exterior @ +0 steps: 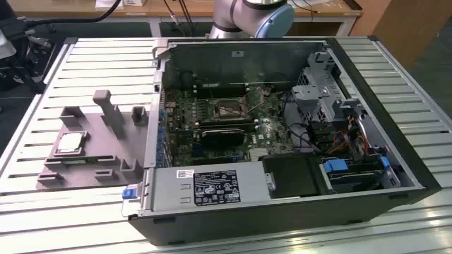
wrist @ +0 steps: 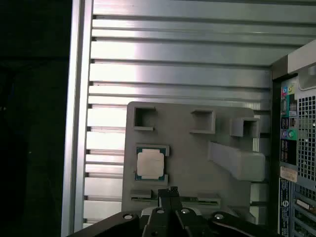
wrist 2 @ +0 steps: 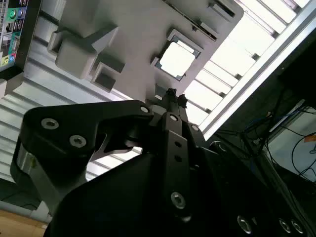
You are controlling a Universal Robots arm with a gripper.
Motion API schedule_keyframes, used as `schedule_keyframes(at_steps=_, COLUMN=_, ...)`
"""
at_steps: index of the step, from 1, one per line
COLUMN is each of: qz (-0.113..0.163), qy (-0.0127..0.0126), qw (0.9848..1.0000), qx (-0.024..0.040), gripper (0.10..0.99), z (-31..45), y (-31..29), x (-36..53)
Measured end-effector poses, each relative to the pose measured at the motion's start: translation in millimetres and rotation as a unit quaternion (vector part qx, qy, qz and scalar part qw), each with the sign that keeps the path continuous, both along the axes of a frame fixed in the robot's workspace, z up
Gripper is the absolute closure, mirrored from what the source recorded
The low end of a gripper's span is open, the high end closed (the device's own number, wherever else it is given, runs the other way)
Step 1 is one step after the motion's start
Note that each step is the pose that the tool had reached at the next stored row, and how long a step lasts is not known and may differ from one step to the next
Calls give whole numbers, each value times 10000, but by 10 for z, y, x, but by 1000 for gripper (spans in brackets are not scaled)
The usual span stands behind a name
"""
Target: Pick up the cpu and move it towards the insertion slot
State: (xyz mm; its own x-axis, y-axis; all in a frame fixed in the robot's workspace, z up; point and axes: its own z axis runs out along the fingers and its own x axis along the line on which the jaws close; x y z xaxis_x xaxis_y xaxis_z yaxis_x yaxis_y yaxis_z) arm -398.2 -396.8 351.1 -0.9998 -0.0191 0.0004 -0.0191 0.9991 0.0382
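The cpu (exterior: 71, 142), a small square chip with a shiny silver top, lies in a recess of the grey holder plate (exterior: 106, 132) on the exterior view's left, outside the computer case. Both wrist views look down on the cpu (wrist: 150, 164) (wrist 2: 177, 59). My gripper (wrist: 171, 190) (wrist 2: 171, 94) hovers high above the plate's edge, a short way off from the chip, with its black fingers shut together and nothing between them. The insertion slot (exterior: 227, 108), a dark square socket with a thin metal frame, sits on the motherboard inside the open case.
The open computer case (exterior: 282, 206) lies on a slatted metal table (exterior: 92, 58). A black fan block (exterior: 224, 136) sits just in front of the socket. The holder plate carries raised blocks (exterior: 106, 103) and a green memory stick (wrist: 207, 200) along its edge.
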Motion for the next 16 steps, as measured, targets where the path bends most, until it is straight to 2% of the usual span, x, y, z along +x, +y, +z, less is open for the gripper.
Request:
schedule_keyframes(at_steps=10, qz=0, qy=1, qw=10000, qx=-1, gripper=984, z=-1, y=0, x=0)
schedule_keyframes(at_steps=16, qz=0, qy=0, qw=10000, qx=-2, gripper=984, z=-50, y=0, x=0)
